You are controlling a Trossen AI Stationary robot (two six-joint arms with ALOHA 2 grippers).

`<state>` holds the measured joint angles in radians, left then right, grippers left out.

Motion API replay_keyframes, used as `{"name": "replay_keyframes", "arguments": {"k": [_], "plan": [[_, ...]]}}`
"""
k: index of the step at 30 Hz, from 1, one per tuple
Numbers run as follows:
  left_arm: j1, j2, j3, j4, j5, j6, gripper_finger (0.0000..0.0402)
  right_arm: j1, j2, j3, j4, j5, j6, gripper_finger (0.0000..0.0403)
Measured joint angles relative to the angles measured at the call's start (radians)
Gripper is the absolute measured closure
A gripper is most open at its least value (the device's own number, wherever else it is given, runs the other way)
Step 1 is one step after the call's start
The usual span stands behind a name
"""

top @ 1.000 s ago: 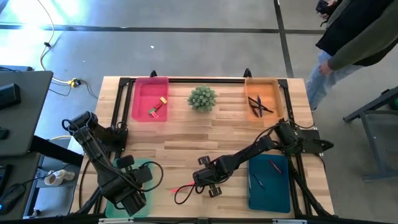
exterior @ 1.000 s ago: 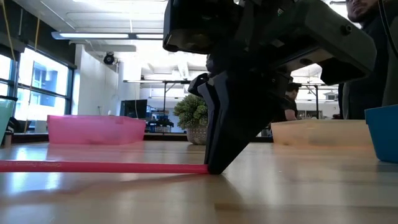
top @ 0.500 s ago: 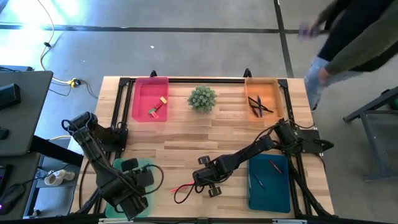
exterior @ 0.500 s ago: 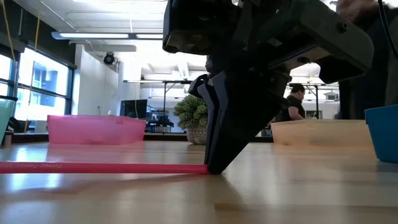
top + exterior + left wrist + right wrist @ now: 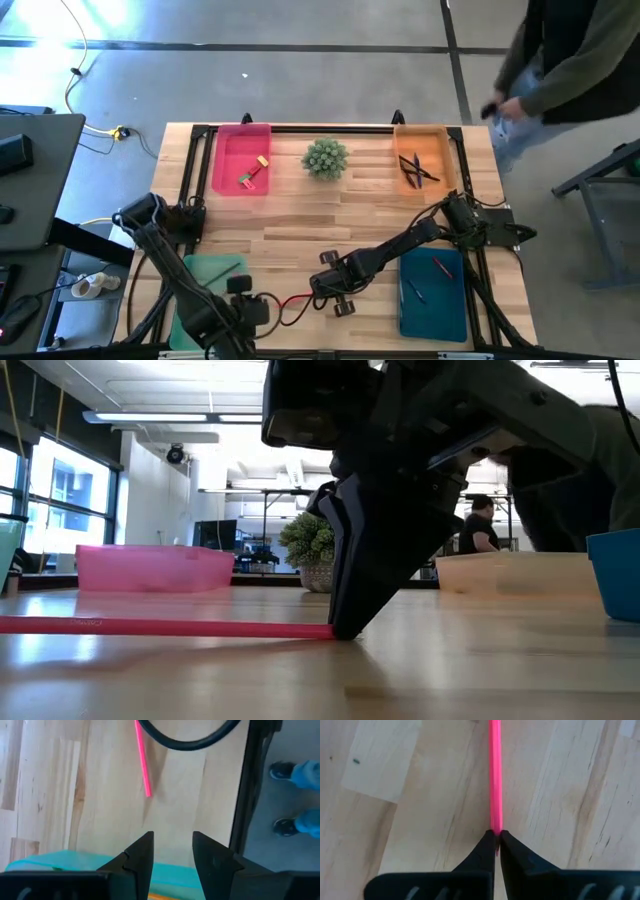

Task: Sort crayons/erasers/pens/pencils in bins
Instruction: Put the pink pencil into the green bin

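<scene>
The right gripper [image 5: 496, 842] was pinched shut on one end of a long thin pink-red pencil [image 5: 494, 775] lying flat on the pale wooden worktop [image 5: 300, 225]. The left gripper [image 5: 171, 851] hung open and empty near the light green translucent bin [image 5: 195, 272].

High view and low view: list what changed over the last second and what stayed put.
The left gripper moved off the light green bin toward the table's near edge, its fingers open. The person beyond the table shifted position. The right gripper stayed shut on the end of the pink pencil, which kept lying flat on the table. Bins and plant did not move.
</scene>
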<state>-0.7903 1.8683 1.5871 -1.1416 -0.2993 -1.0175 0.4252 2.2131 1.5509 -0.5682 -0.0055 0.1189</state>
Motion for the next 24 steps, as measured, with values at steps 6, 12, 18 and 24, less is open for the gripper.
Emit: {"name": "replay_keyframes", "arguments": {"k": [6,12,18,24], "plan": [[-0.023,0.046,0.0,0.002,-0.041,-0.016,0.028,0.0,0.0,0.0,0.001,-0.002,0.034,0.0403],[-0.036,0.062,-0.104,0.146,-0.085,-0.05,0.0285,0.0,0.0,0.001,-0.009,-0.004,0.053,0.0403],[-0.006,0.063,-0.209,0.301,-0.081,0.019,0.0301,0.0,0.0,0.001,0.005,-0.005,0.104,0.0403],[0.043,0.063,-0.238,0.31,-0.073,0.064,0.0311,0.0,0.0,0.001,0.008,-0.006,0.109,0.0403]]}}
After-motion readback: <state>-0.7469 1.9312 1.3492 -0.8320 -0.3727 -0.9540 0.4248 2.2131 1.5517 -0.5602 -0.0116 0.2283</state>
